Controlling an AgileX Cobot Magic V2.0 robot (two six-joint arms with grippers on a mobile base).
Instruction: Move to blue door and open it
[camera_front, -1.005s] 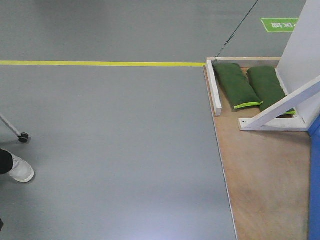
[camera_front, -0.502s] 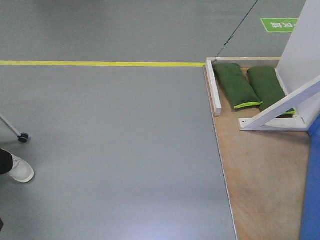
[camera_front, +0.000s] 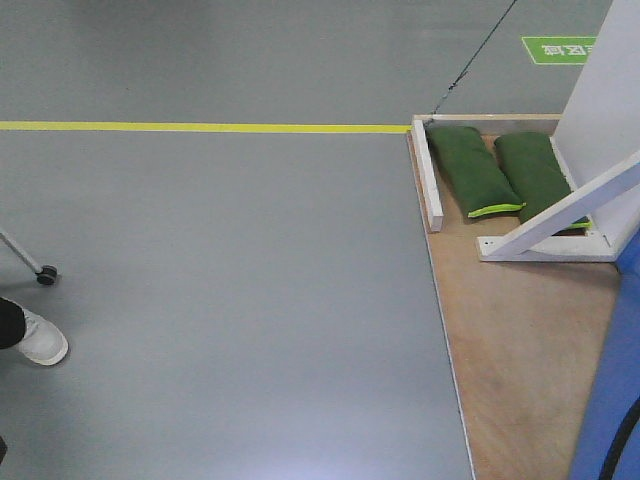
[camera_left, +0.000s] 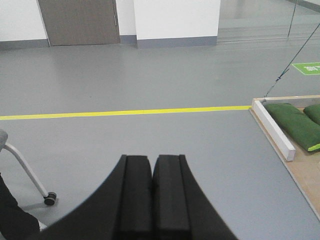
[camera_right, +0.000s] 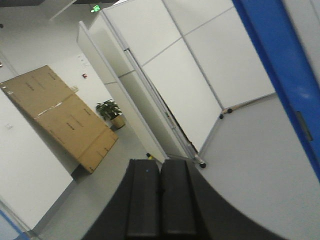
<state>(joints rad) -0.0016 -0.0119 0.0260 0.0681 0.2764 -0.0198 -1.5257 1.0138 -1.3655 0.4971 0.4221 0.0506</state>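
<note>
Upright door (camera_right: 277, 60) at the right edge of the base (camera_front: 520, 350), lying right of the right gripper (camera_right: 160, 200) (the nearer arm); it and the left gripper (camera_left: 152, 195) fully closed, holding nothing

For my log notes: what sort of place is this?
Probably an indoor test hall or lab: grey floor with a yellow line, white partitions, and a blue door on a plywood base.
</note>
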